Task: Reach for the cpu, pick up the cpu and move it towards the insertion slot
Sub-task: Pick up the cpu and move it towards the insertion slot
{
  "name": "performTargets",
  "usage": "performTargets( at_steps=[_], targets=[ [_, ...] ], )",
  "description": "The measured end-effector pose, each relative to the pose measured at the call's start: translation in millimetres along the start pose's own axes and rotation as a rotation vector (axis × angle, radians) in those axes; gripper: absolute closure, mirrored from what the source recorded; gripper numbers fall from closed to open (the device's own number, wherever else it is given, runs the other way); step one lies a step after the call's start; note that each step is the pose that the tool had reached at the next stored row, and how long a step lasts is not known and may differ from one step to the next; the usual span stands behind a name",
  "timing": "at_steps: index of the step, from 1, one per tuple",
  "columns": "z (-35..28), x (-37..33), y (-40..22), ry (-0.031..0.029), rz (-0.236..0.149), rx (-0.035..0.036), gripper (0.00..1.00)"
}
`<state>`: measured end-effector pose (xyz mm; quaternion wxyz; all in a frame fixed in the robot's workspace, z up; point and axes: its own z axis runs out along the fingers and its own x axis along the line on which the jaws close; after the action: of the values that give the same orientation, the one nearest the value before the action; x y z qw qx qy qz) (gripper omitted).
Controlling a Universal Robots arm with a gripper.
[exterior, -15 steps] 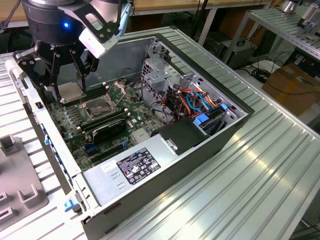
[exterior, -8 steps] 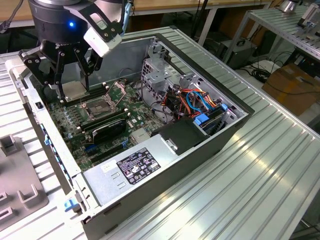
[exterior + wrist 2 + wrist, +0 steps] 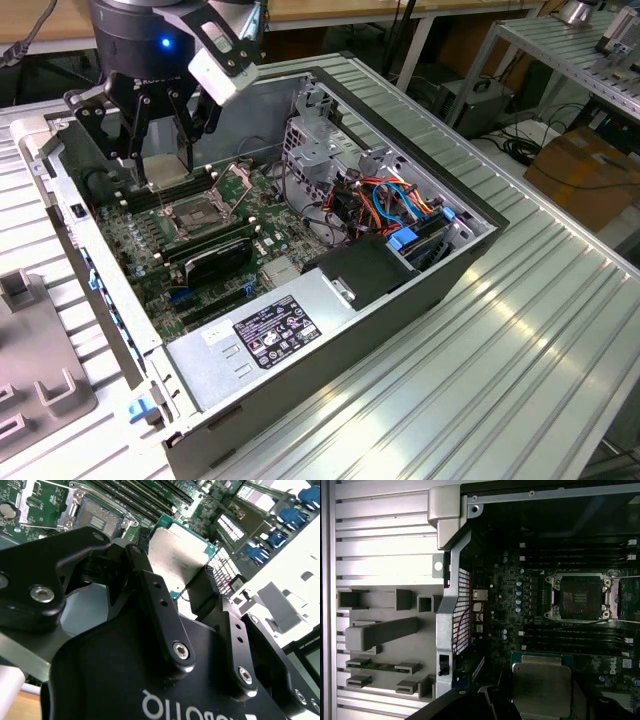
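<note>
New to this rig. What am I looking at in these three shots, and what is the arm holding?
One robot arm works over an opened computer case lying on a ribbed metal table. The exterior view comes from a camera off the arm; both wrist views come from cameras riding on the arm, looking down past its black gripper.

Inside the case are the green motherboard, a grey power supply box and coloured cables. The square socket with the shiny frame and dark centre is the insertion slot.

The gripper holds the cpu, a thin silver square chip, by its edges, lifted above the motherboard. In the first wrist view it sits beside the slot, not over it yet.
</note>
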<state>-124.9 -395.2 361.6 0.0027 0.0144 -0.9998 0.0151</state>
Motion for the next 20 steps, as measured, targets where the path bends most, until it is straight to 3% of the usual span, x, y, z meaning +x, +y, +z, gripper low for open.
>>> performTargets(
  at_steps=[6,12,16,18,20],
  targets=[
    [1.6,-8.1,4.4,0.0005,0.018,0.0006,0.45],
    [4.3,-16.4,16.4,0.0008,0.027,0.0006,0.45],
    [8.1,-24.3,30.6,0.001,0.029,0.001,0.45],
    [10.9,-30.1,42.1,0.001,0.029,0.0012,0.45],
    [12.5,-34.2,49.1,0.0009,0.029,0.0013,0.45]
  ],
)
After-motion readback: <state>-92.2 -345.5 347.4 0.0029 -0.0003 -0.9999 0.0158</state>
